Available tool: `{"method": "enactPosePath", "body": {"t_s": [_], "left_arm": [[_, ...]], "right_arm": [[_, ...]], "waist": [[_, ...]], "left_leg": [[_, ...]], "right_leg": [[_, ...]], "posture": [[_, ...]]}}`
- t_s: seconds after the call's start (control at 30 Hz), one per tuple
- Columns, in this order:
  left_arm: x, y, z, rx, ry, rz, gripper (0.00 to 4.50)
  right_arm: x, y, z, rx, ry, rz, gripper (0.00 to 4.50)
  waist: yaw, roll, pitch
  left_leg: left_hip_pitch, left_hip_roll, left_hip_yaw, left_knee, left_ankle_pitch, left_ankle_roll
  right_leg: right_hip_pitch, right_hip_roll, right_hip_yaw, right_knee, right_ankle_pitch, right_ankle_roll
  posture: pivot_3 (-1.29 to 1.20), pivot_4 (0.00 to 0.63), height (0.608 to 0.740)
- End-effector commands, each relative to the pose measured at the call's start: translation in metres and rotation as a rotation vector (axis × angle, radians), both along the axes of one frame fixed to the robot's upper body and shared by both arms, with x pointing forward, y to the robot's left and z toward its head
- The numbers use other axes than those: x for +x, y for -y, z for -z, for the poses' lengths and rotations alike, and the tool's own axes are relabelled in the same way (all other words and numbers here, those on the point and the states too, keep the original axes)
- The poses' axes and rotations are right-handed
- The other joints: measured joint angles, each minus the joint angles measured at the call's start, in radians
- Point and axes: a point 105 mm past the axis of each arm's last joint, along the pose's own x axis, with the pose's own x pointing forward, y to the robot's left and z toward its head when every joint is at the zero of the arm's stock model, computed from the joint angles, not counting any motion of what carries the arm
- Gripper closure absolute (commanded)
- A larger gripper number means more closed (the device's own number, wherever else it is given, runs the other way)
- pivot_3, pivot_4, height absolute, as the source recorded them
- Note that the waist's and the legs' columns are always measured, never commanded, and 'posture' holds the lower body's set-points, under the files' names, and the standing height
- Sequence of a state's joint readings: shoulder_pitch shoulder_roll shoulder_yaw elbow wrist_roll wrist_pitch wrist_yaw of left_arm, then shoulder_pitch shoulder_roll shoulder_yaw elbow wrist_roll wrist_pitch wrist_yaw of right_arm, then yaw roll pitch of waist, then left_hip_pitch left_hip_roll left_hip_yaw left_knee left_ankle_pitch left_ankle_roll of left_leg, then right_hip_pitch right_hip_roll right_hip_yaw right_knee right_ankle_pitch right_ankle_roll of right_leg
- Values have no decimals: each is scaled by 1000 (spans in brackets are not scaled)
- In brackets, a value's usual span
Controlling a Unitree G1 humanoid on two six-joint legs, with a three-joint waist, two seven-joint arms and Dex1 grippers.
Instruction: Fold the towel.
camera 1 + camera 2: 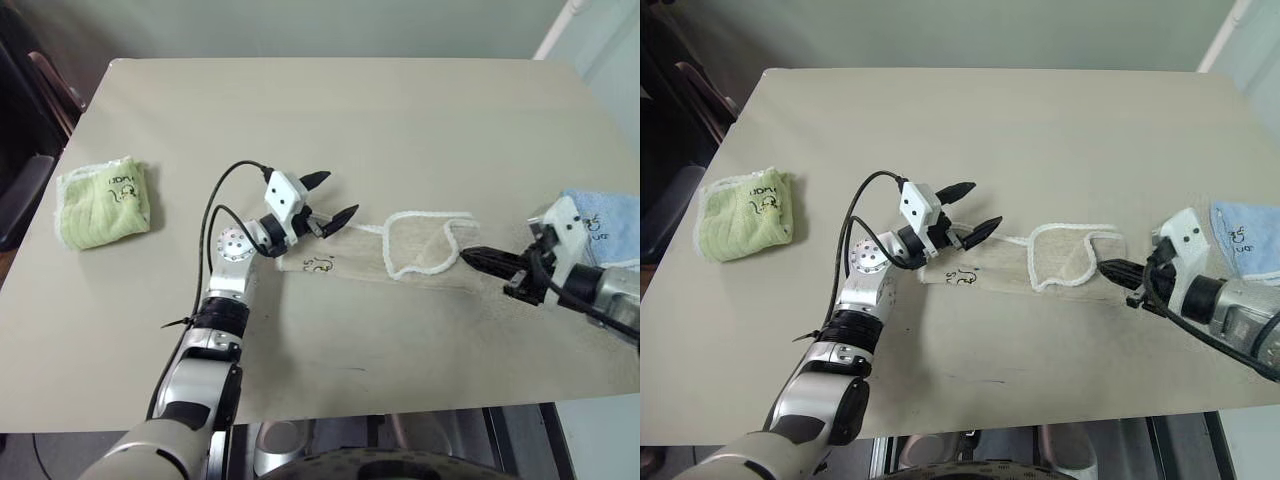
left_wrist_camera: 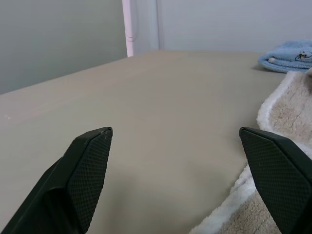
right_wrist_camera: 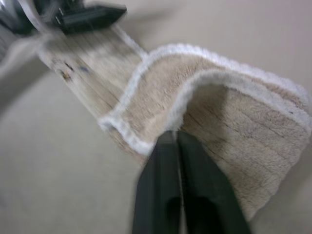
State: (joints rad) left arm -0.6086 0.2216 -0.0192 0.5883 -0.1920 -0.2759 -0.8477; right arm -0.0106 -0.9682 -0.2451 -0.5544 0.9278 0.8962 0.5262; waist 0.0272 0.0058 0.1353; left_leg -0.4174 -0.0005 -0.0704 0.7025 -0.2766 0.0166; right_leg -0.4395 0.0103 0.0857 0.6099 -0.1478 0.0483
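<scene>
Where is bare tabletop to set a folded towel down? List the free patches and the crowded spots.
Free: the far half of the table, beyond all three towels; also the near strip in front of the beige towel. Crowded: the middle, with the left pincer, beige towel and right pincer. The green towel takes the left edge, the blue towel the right.
</scene>
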Motion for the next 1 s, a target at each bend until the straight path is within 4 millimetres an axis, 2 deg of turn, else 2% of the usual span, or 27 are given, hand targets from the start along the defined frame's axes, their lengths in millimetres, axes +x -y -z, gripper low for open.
{"method": "enactPosePath", "body": {"t_s": [0.03, 0.2, 0.3, 0.5, 0.6, 0.8, 0.93, 1.0], "left_arm": [[-1, 0, -9, -3, 47, 1, 0], [-3, -1, -8, -3, 47, -1, 0], [-3, -1, -7, -1, 47, -2, 0], [-6, -1, -5, 9, 48, 0, 0], [-7, -1, -4, 12, 47, 1, 0], [-11, 2, -9, -22, 60, 28, 0], [-26, 13, -41, -229, 82, 149, 0], [-34, 18, -55, -307, 82, 219, 0]], "right_arm": [[3, -2, 8, -99, 35, -44, 4449], [18, -13, 14, -116, 66, -72, 4449], [32, -27, 15, -115, 102, -105, 4449], [67, -53, 2, -57, 171, -119, 4449], [75, -63, 2, -53, 176, -141, 4449], [81, -61, -2, -20, 206, -97, 4449], [67, -50, -32, 187, 300, -63, 4449], [61, -40, -38, 241, 298, -14, 4449]], "waist": [[0, 0, 0], [-3, 0, 0], [-5, 0, 0], [-13, 0, 0], [-12, 0, 0], [-12, 0, 0], [-5, 0, 0], [-4, 0, 0]], "left_leg": [[0, 0, 0, 0, 0, 0], [0, 0, 0, 0, 0, 0], [1, 0, 0, 0, 1, 1], [2, 1, 0, 0, 3, 1], [1, 1, 0, 0, 4, 1], [1, 1, -1, -1, 5, 0], [-1, 1, -1, -2, 5, -1], [-1, 1, -1, -1, 6, -2]], "right_leg": [[0, 0, 0, 0, 0, 0], [0, 0, 0, 0, 2, 1], [0, 0, 0, 0, 3, 0], [0, 0, 0, 0, 6, -2], [0, 0, -1, -1, 7, -2], [-1, -1, -1, -1, 6, -4], [-2, -1, -2, -1, 6, -4], [-2, -1, -2, -1, 5, -5]], "posture": [[0, 150, 740], [0, 150, 740], [0, 150, 740], [0, 150, 740], [0, 150, 740], [0, 150, 740], [0, 150, 740], [0, 150, 740]]}}
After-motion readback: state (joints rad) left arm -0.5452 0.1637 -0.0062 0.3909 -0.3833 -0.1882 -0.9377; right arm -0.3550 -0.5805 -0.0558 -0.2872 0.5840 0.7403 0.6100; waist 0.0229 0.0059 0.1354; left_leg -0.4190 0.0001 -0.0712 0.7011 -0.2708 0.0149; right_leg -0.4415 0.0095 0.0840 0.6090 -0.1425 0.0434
